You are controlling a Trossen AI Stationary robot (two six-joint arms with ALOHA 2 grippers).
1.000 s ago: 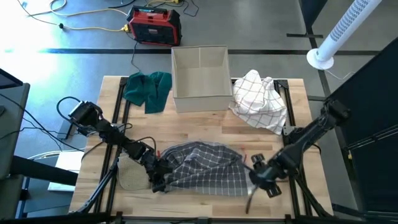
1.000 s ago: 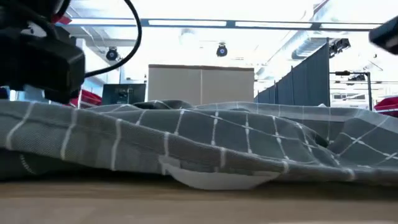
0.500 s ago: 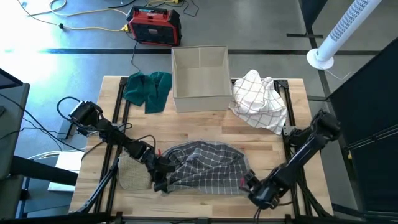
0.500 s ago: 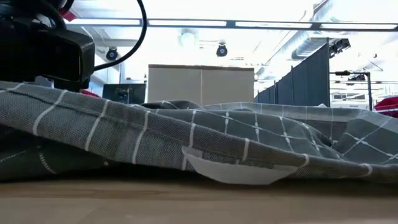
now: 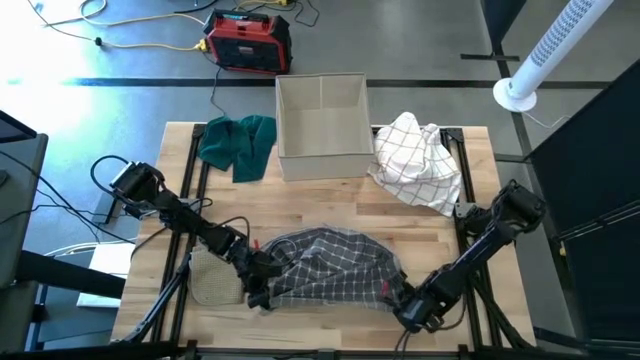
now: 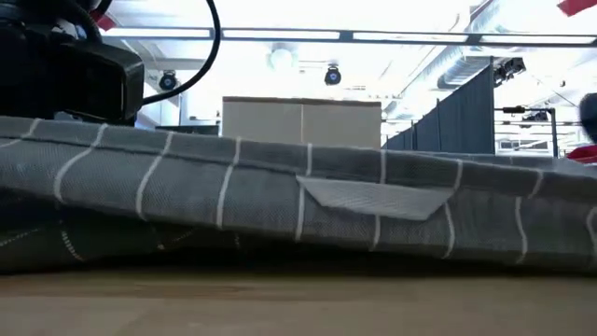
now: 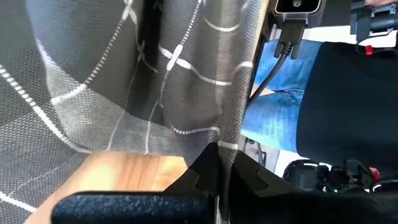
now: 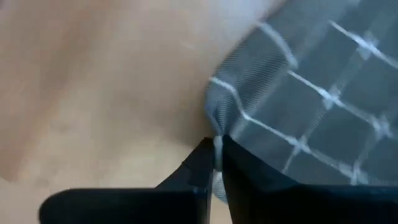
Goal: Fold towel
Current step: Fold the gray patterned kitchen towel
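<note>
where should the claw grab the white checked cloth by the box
Take the white checked cloth at a raised fold on top of the heap, coming straight down from above. It lies bunched beside the box with no flat edge showing, so a peak is probably the easiest pinch.

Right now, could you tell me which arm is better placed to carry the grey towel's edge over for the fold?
Neither clearly: the left gripper and right gripper each pinch a near corner of the grey towel, so both should probably lift together.

lab/workshop | concrete floor, cables (image 5: pixel 130 35) | ceiling ducts (image 6: pixel 457 61) | partitions (image 6: pixel 466 117)
</note>
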